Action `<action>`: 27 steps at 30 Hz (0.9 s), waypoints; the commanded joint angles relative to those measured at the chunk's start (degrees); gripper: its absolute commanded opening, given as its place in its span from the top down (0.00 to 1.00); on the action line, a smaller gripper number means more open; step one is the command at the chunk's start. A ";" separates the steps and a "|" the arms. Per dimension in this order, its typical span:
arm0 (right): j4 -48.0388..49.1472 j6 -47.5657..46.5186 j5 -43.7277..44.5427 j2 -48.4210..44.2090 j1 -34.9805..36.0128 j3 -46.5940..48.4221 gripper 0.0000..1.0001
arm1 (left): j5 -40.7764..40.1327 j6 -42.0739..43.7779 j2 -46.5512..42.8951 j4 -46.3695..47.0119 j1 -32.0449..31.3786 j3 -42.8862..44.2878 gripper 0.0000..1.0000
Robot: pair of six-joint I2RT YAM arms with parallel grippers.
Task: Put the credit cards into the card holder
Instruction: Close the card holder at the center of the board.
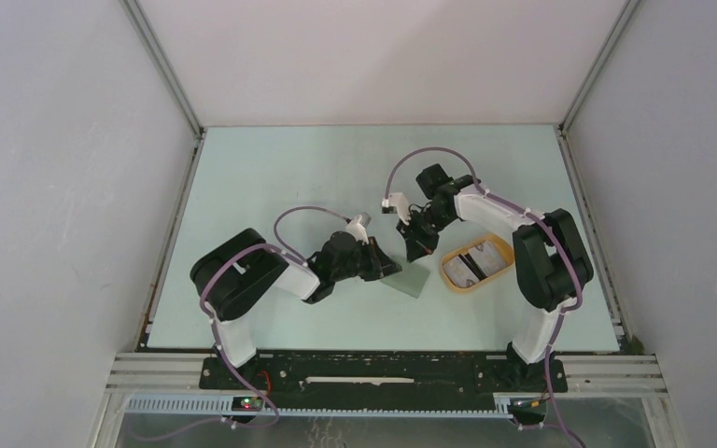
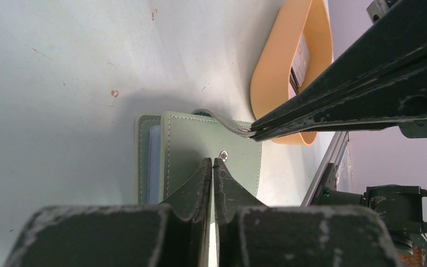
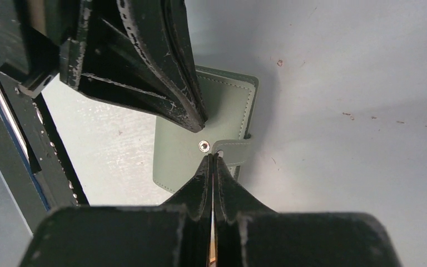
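The grey-green card holder [image 1: 413,280] lies closed on the table between my two grippers. My left gripper [image 1: 387,264] is shut and empty. Its tips [image 2: 212,161] rest on the holder's cover [image 2: 189,144] beside the metal snap stud [image 2: 223,155]. My right gripper [image 1: 417,247] is shut on the holder's strap tab [image 3: 233,146], with its tips [image 3: 212,157] raised a little way off the stud [image 3: 203,146]. In the left wrist view the strap [image 2: 222,119] is bent up off the cover. The credit cards [image 1: 476,263], black and pale, lie in the tan-yellow tray [image 1: 448,275].
The tan-yellow oval tray [image 2: 267,83] stands just right of the holder, close to the right gripper. Booth walls stand at the left, right and back. The metal rail [image 2: 325,167] runs along the table's near edge.
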 commanded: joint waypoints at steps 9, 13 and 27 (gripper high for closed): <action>-1.30 -1.12 -0.88 -1.43 1.85 -1.85 1.00 | -1.34 -0.51 0.90 0.46 0.13 -0.01 0.93; -1.30 -1.25 0.11 -0.95 2.17 -1.86 1.00 | -1.19 -0.51 0.80 0.46 0.16 0.00 0.94; -1.26 -2.31 3.37 -0.44 4.29 -2.83 1.00 | -1.01 -0.42 0.52 0.55 0.08 -0.27 0.94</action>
